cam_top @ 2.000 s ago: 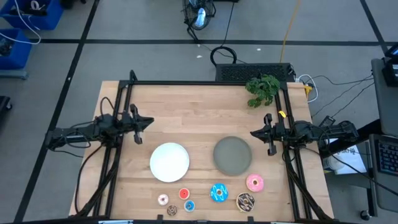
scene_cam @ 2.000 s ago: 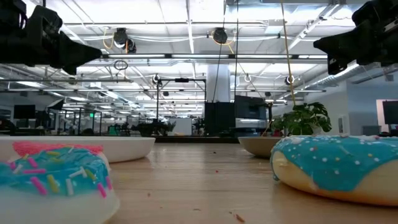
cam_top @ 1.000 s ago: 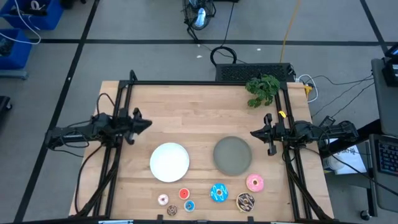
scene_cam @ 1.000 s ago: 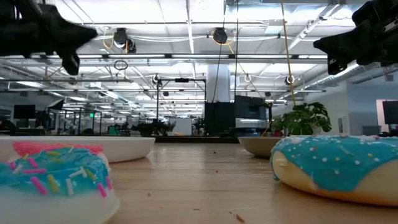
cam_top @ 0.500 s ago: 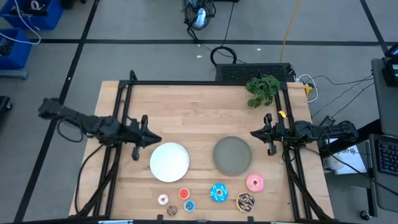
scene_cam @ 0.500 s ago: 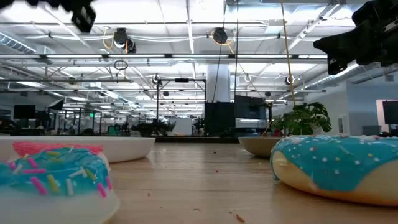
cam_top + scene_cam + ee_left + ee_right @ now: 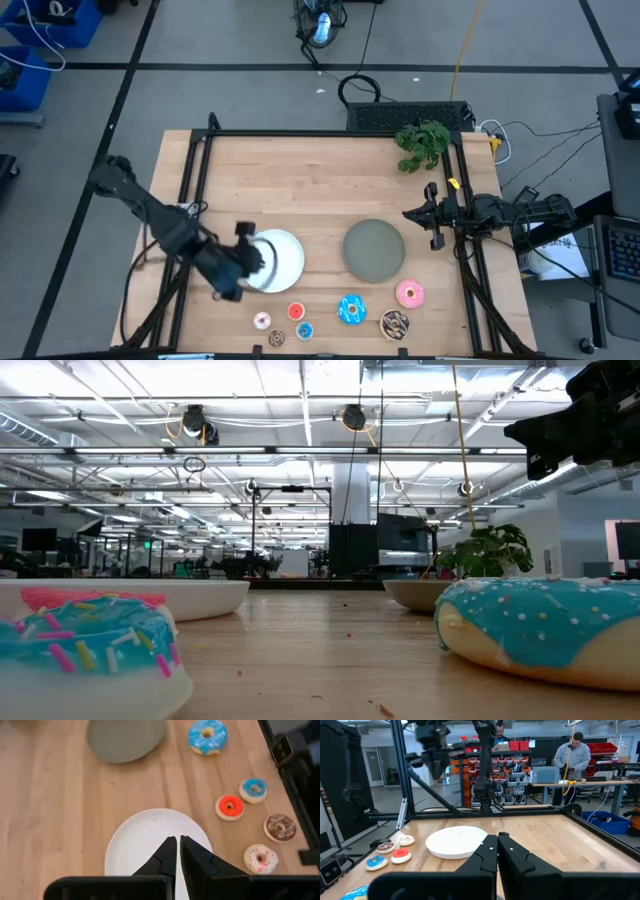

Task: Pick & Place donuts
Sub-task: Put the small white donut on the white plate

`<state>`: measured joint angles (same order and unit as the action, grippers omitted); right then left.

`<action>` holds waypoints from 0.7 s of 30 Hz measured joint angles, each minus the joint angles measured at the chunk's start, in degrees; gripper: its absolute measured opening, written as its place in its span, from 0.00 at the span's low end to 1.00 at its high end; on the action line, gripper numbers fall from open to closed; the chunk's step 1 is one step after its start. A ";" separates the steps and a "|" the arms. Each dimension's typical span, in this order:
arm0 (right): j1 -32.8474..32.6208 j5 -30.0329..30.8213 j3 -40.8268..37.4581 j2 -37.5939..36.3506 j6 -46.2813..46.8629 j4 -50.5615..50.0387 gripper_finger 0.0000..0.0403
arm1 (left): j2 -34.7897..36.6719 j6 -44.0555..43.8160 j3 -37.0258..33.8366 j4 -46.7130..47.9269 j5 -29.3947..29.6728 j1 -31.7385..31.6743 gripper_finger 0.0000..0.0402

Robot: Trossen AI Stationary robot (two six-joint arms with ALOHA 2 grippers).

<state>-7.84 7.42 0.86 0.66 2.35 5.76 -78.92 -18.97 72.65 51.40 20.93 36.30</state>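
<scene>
White plate (image 7: 283, 258) lies under the left gripper (image 7: 247, 260), fingers nearly together.

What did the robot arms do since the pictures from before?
The left claw swung from the table's left edge down over the white plate, shut and holding nothing. The right claw stayed waiting, shut, by the right edge. The donuts and the grey plate did not move.
</scene>
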 joint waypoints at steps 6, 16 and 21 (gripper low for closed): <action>-0.02 0.00 -0.01 0.00 0.00 -0.02 0.00 | -10.86 5.25 5.96 -0.34 -7.11 2.61 0.08; -0.02 1.68 -0.01 -0.02 -0.02 -0.42 0.00 | -22.36 -1.61 7.38 -0.77 -14.13 2.89 0.23; -0.02 3.18 0.00 0.00 -0.02 -0.63 0.00 | -25.75 -3.61 7.43 -3.26 -19.09 4.95 0.47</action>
<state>-7.86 10.60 0.86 0.66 2.33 5.12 -104.67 -22.58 80.07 48.14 1.83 41.25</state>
